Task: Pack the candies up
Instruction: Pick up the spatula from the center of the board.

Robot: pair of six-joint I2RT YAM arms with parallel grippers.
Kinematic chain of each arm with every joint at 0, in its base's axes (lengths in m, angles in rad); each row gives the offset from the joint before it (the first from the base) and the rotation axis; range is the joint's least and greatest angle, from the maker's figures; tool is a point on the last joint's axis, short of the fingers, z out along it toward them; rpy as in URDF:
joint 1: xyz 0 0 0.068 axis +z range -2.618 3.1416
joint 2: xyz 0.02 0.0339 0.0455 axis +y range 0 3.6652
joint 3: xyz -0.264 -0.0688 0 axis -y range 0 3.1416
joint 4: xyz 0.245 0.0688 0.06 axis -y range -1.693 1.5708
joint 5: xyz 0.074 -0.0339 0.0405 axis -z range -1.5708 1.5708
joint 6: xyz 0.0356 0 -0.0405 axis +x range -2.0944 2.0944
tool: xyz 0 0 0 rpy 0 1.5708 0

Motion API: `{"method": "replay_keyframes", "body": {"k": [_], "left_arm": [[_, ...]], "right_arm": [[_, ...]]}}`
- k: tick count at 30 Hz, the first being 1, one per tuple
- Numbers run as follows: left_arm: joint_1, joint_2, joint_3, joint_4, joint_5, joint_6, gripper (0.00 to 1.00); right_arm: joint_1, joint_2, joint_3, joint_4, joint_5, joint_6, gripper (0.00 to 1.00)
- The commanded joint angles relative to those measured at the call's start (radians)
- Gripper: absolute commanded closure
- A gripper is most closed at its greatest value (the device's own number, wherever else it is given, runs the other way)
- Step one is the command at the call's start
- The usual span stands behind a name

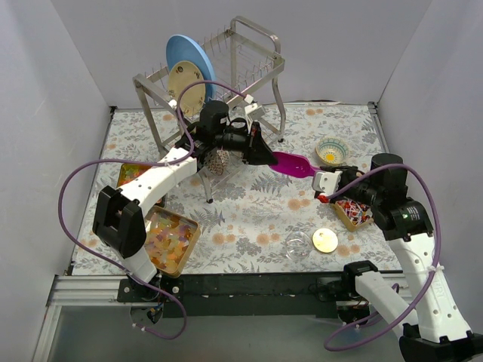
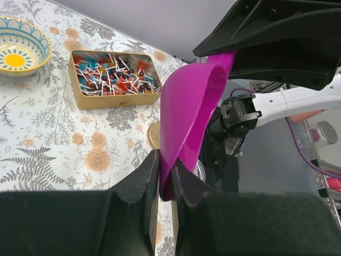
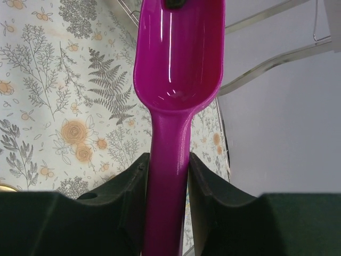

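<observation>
A purple scoop (image 1: 291, 164) hangs over the middle of the table between both arms. My left gripper (image 1: 264, 156) is shut on the rim of its bowl (image 2: 186, 112). My right gripper (image 3: 168, 170) is part open around the handle (image 3: 169, 160), not yet closed on it; the scoop's bowl looks bare. Wrapped red-blue-white candies (image 1: 353, 213) fill a gold tin under my right arm, also in the left wrist view (image 2: 114, 77). Yellow-orange gummies (image 1: 172, 237) lie in a tin at the front left. A third tin of tiny candies (image 1: 132, 175) is partly hidden by my left arm.
A metal dish rack (image 1: 260, 53) with a blue plate (image 1: 185, 53) and a cream plate (image 1: 189, 84) stands at the back. A patterned bowl (image 1: 331, 151) sits at the right. A gold lid (image 1: 325, 240) and a clear jar (image 1: 297, 246) lie near the front.
</observation>
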State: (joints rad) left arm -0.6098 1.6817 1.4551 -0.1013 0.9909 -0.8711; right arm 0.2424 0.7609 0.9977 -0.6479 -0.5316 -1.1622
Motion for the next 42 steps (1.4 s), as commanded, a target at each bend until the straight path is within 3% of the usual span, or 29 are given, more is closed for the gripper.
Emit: {"method": "replay_keyframes", "body": {"k": [1,9,13,17,18,20,23,26,35,42], "left_arm": [[0.001,0.007,0.031,0.015,0.061,-0.012,1.00],[0.001,0.033,0.037,0.035,0.066,-0.037,1.00],[0.001,0.049,0.056,0.043,0.075,-0.040,1.00],[0.001,0.056,0.059,0.048,0.071,-0.032,1.00],[0.001,0.058,0.059,0.046,0.051,-0.028,0.91],[0.001,0.056,0.065,0.051,-0.013,-0.003,0.54],[0.001,0.079,0.109,0.049,-0.058,0.052,0.41],[0.001,0.107,0.128,0.089,-0.096,0.055,0.35],[-0.001,0.118,0.042,0.377,-0.302,0.006,0.32],[-0.044,0.248,0.083,0.358,-0.406,0.052,0.37]], "right_arm": [[0.000,-0.003,0.008,0.073,0.005,0.009,0.64],[0.001,-0.017,0.013,0.064,-0.015,0.013,0.56],[0.001,-0.008,0.021,0.051,-0.019,0.024,0.64],[0.000,0.018,0.035,0.037,-0.016,0.036,0.87],[0.000,0.026,0.050,0.037,-0.005,0.054,0.90],[0.000,0.063,0.080,0.036,0.015,0.145,0.95],[-0.005,0.109,0.142,-0.028,0.108,0.234,0.99],[-0.020,0.100,0.147,-0.094,0.174,0.259,0.99],[-0.087,0.147,0.191,-0.397,0.403,0.289,0.99],[-0.196,0.182,0.191,-0.447,0.525,0.354,0.99]]}}
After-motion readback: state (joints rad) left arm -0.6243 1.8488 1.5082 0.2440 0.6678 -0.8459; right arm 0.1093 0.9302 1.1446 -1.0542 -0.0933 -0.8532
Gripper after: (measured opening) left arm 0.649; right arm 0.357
